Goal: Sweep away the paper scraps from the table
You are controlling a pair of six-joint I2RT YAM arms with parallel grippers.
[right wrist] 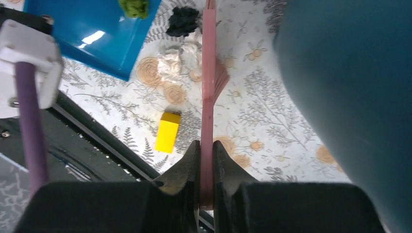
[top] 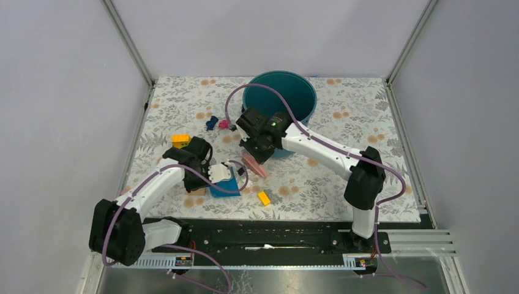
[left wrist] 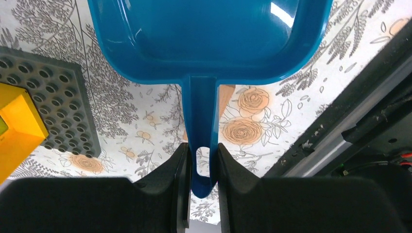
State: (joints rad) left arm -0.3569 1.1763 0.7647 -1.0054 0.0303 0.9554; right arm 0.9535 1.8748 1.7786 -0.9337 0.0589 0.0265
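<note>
On the floral table, my left gripper is shut on the handle of a blue dustpan. My right gripper is shut on the thin handle of a pink brush, whose bristles rest beside the pan. A green paper scrap lies on the pan. Black and white scraps lie at the brush head. Further back, left of the bucket, lie blue and magenta scraps.
A teal bucket stands at the back, close behind the right gripper. A small yellow brick lies near the front rail. A grey studded baseplate with a yellow block sits left of the pan, a tan block beside it.
</note>
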